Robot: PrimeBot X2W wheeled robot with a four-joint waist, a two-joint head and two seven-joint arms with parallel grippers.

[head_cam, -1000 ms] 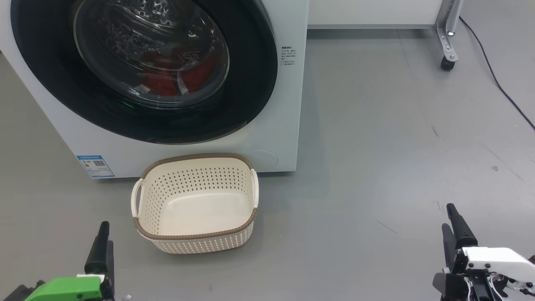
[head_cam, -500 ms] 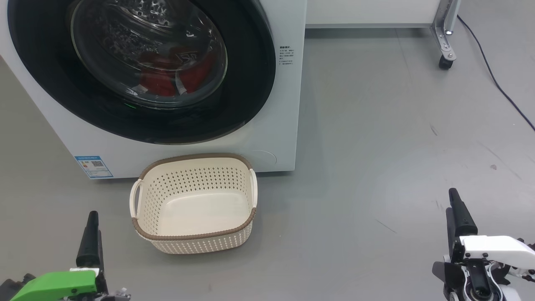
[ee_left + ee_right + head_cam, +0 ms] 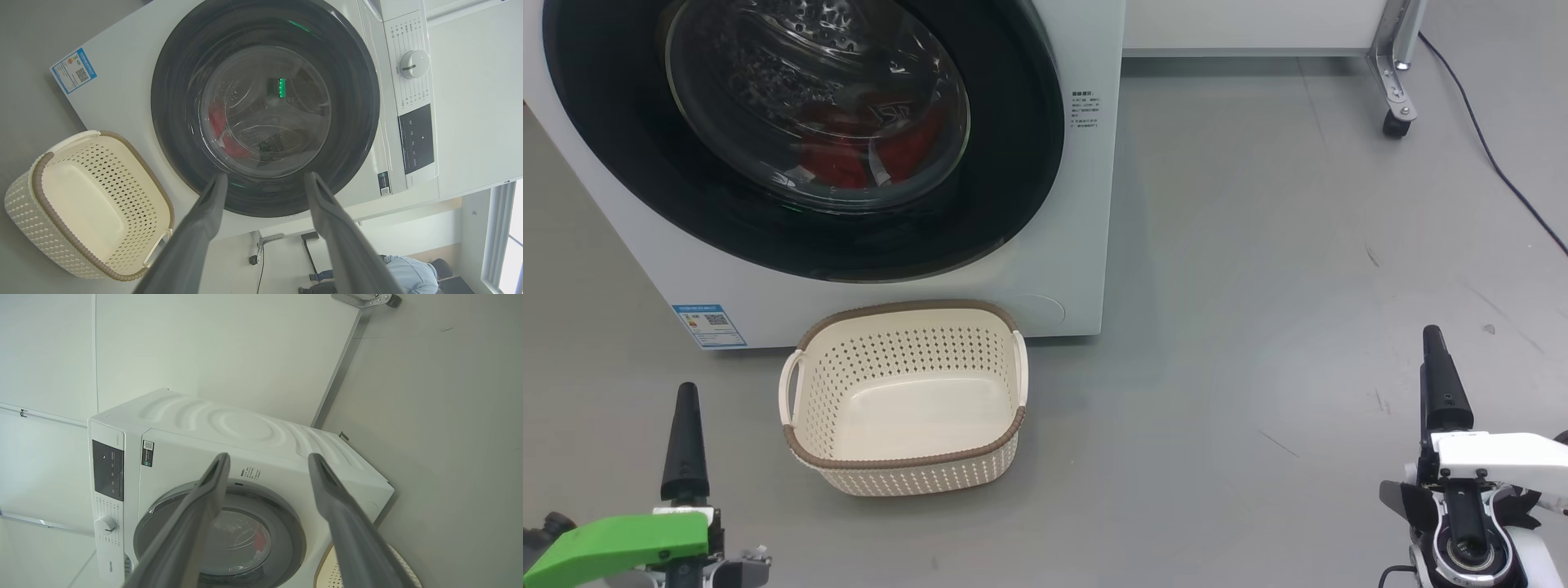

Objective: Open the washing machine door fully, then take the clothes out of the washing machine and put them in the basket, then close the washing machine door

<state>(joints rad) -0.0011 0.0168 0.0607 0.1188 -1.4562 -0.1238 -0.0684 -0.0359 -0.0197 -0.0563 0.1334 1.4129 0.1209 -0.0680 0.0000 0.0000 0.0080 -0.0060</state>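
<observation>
**Inspector:** State of the washing machine?

**Assistant:** White front-loader standing on the grey floor. The washing machine door sits flush against the machine's front, black rim all round and glass bowl in the middle. A blue sticker is at the lower front corner. In the left wrist view a control dial shows on the panel beside the door.

**Inspector:** The clothes?

**Assistant:** Inside the machine. The clothes show as red patches through the door glass, low in the drum. Markings on them cannot be read.

**Inspector:** The basket?

**Assistant:** The basket stands upright on the floor just in front of the machine, beneath the door. Its back rim is close to the machine's base; contact cannot be confirmed. Its bare cream bottom shows.

**Inspector:** The tools?

**Assistant:** The left tool is released, fingers spread and grasping nothing. It hangs well in front of the machine, on the sticker side, aimed at the door. The right tool is also released and grasps nothing. It is well apart from the machine, out beyond its other front corner.

**Inspector:** Anything else?

**Assistant:** A metal leg on a caster and a dark cable lie beyond that side of the machine. A person appears behind it in the left wrist view.
</observation>
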